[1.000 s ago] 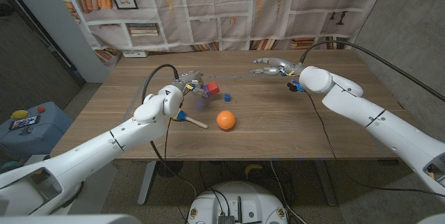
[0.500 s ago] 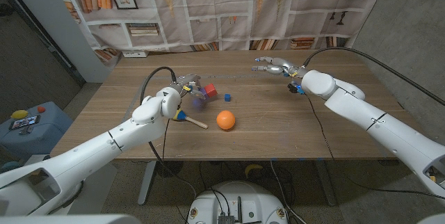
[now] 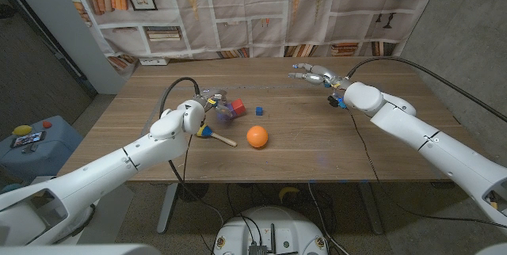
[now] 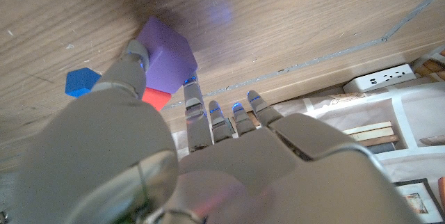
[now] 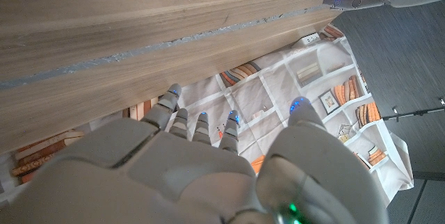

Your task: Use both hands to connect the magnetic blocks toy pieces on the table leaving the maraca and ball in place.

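Observation:
My left hand (image 3: 211,98) is mostly open, its thumb against a purple block (image 3: 226,113), with the other fingers spread. In the left wrist view the purple block (image 4: 167,58) sits against a red block (image 4: 157,99). In the head view the red block (image 3: 237,106) lies right beside the purple one. A small blue block (image 3: 258,112) lies apart to the right, and in the left wrist view this blue block (image 4: 81,82) lies beyond the thumb. My right hand (image 3: 314,74) hovers open over the table's far right part, its fingers (image 5: 201,123) apart and holding nothing.
An orange ball (image 3: 256,136) sits near the table's middle. A maraca (image 3: 212,134) with a wooden handle lies just left of it, close under my left forearm. A power strip (image 3: 154,62) lies at the table's (image 3: 317,144) far left edge.
My left hand has drawn the purple block slightly nearer, and the red block has shifted with it. The right hand has drifted a little to the right.

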